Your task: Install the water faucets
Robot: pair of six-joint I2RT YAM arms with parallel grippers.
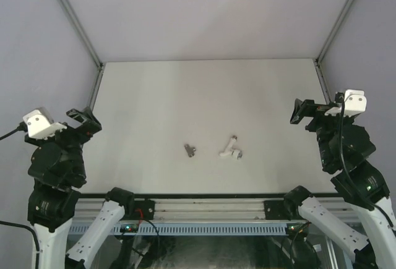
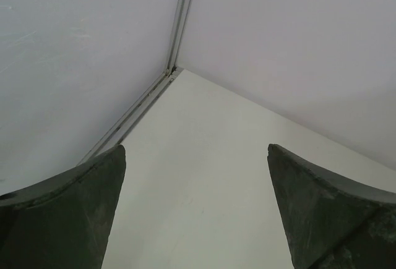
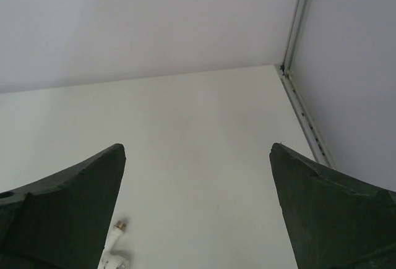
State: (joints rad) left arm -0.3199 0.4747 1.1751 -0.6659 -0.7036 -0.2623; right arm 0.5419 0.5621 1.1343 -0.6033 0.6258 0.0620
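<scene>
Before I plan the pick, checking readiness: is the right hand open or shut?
Open: the right hand shows its fingers wide apart in the wrist view, bare table between them, nothing held.

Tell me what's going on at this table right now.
Nothing is being handled at this moment. The left gripper and the right gripper are both open and empty, held near the side edges of the table, away from the parts. The white elbow tap and the dark-grey fitting lie apart from each other near the table's middle, toward the arms' bases. Neither is gripped, so the install has not started.
</scene>
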